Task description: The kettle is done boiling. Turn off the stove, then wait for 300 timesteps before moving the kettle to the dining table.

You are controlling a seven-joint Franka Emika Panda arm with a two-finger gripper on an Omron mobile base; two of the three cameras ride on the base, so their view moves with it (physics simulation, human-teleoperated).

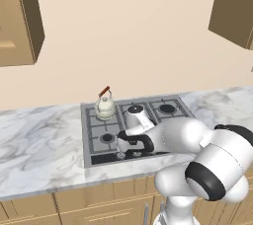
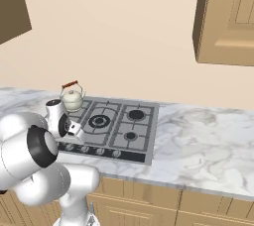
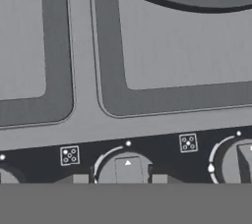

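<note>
A: On the stove's back-left burner the kettle is sitting untouched; the gripper is hovering at the front knob row, its fingertips straddling one knob with a narrow gap each side.

B: Is it gripping?

A: Contact is not resolvable (tips are barely showing). I am judging that it should be closing squarely on the knob, staying centred, then turning without slipping.

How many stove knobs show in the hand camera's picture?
3, all along the black front strip: the left knob cut by the frame edge, the middle knob, and the right knob. More may lie outside the frame.
</note>
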